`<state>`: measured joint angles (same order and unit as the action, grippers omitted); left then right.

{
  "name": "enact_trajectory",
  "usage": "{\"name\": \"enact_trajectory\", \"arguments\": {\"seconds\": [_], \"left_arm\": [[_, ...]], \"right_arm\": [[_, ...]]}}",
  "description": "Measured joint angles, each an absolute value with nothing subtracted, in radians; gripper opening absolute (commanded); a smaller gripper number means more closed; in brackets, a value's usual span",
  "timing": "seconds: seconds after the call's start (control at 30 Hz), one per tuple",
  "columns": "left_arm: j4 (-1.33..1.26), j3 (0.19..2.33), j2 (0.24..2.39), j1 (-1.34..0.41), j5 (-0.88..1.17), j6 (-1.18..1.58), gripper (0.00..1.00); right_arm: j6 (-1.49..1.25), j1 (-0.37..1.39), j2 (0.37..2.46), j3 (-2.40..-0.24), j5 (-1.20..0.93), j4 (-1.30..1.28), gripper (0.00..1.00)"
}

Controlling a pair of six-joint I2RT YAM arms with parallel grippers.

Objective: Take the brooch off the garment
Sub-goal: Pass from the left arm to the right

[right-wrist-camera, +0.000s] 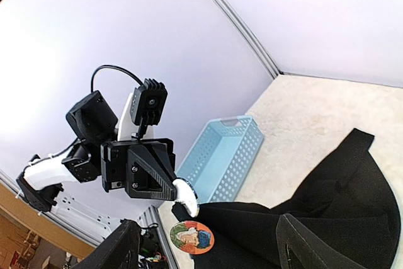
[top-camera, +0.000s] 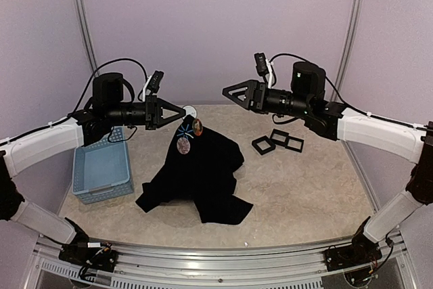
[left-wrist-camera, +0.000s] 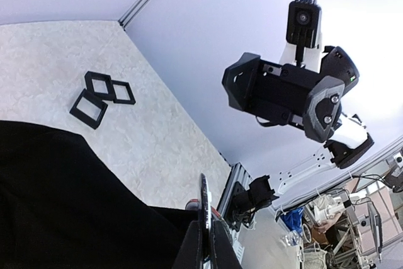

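Observation:
The black garment is lifted at its neck, and its lower part lies on the table. My left gripper is shut on a round white-backed brooch, and the garment's top hangs at that brooch. In the left wrist view the brooch is edge-on between the closed fingers, above the garment. A pictured brooch and an oval brooch hang just below. My right gripper is open and empty in the air, to the right of them. The right wrist view shows the white brooch, the pictured brooch and the garment.
A light-blue basket stands at the left, beside the garment, and also shows in the right wrist view. Three black square frames lie on the table at the right back, also in the left wrist view.

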<state>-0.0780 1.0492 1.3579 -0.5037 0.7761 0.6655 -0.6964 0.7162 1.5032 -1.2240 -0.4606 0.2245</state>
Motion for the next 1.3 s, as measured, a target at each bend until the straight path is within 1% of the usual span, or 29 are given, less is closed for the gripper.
{"name": "enact_trajectory", "arguments": {"seconds": [0.17,0.37,0.43,0.57,0.6,0.7,0.83,1.0,1.3], "left_arm": [[-0.176,1.047,1.360,-0.496,0.780,0.740,0.00],[-0.233,1.047,1.388,-0.496,0.791,0.786,0.00],[-0.244,1.047,1.395,-0.496,0.799,0.798,0.00],[-0.274,1.047,1.409,-0.496,0.814,0.818,0.00],[-0.280,1.047,1.412,-0.496,0.816,0.822,0.00],[-0.297,1.047,1.423,-0.496,0.825,0.831,0.00],[-0.315,1.047,1.435,-0.496,0.827,0.841,0.00],[-0.327,1.047,1.439,-0.496,0.827,0.849,0.00],[-0.329,1.047,1.439,-0.505,0.826,0.851,0.00]], "right_arm": [[-0.737,0.719,1.528,-1.230,-0.502,0.314,0.71],[-0.745,0.736,1.567,-1.255,-0.567,0.326,0.66],[-0.744,0.739,1.589,-1.276,-0.588,0.317,0.61],[-0.737,0.741,1.647,-1.336,-0.625,0.288,0.55],[-0.736,0.741,1.657,-1.343,-0.633,0.286,0.52],[-0.741,0.741,1.682,-1.348,-0.663,0.285,0.44],[-0.754,0.741,1.712,-1.349,-0.709,0.290,0.36],[-0.763,0.741,1.735,-1.361,-0.754,0.297,0.30],[-0.776,0.741,1.762,-1.386,-0.797,0.311,0.24]]}}
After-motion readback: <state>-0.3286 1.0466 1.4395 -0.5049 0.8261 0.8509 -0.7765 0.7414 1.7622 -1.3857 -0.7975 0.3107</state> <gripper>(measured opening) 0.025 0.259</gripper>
